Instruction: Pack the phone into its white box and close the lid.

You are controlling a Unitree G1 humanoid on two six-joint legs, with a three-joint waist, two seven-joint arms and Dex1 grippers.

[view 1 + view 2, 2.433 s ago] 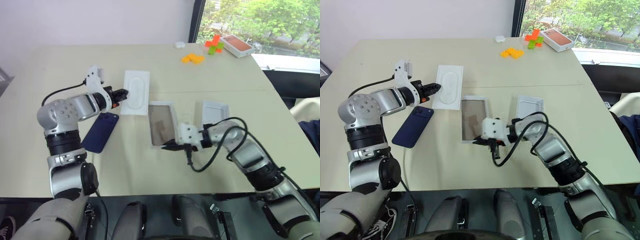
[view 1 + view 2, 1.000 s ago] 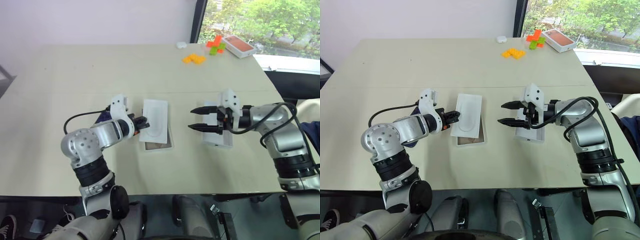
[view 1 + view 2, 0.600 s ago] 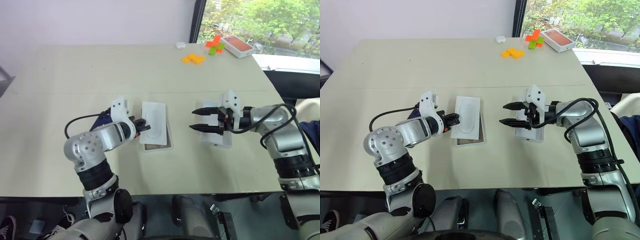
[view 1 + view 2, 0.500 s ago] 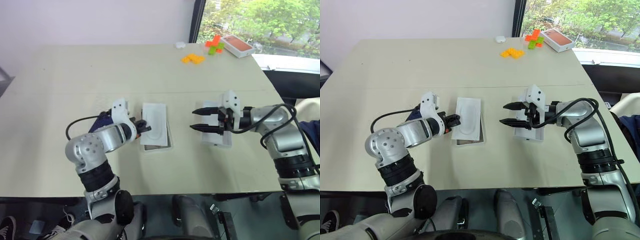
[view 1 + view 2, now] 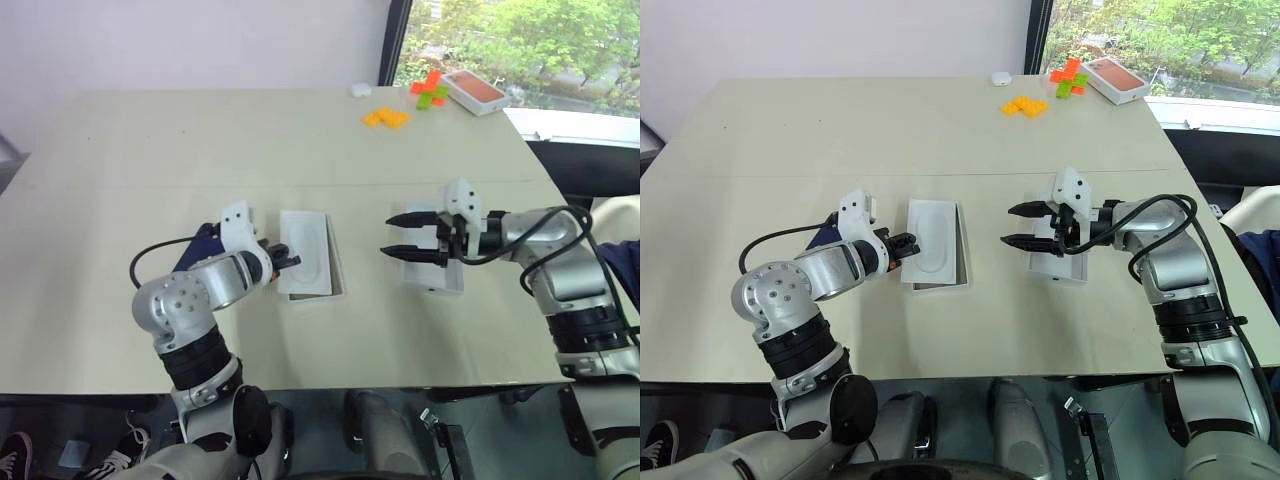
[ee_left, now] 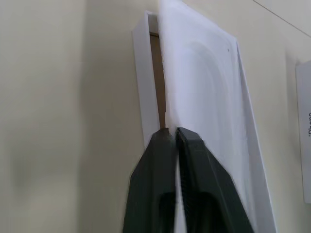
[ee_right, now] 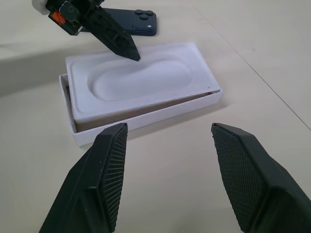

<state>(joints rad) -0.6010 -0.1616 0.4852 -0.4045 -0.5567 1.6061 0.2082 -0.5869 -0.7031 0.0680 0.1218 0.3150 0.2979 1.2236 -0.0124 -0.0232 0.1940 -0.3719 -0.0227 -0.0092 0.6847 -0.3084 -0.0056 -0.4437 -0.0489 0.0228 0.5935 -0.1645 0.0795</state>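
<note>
Looking down through the head camera, I've got my left gripper (image 5: 290, 259) reaching in low from the left, fingers nearly together on the near edge of the flat white insert (image 5: 305, 264). That insert lies across the white box (image 5: 337, 272) mid-table, more squarely over it than a second ago, when it sat skewed and showed more of the brownish panel. My left arm is bent tight, elbow toward me. The phone (image 5: 199, 244), dark navy, lies flat on the table behind my left wrist, mostly hidden by it. My right gripper (image 5: 1018, 224) hovers level, pointing left, jaws wide apart and holding nothing; it isn't moving now. The lid (image 5: 1060, 258) sits under that right forearm, white rim up.

On to the left wrist camera: my two black fingers (image 6: 153, 160) are almost closed, pinching the insert's thin edge, with a sliver of brown panel showing between insert and box wall. The insert is matte, moulded, with a shallow oval recess.

Right wrist camera now: ribbed finger pads (image 7: 112, 172) spread wide and empty, the box ahead with the insert tilted slightly in it, the glossy phone beyond showing its camera bump
</note>
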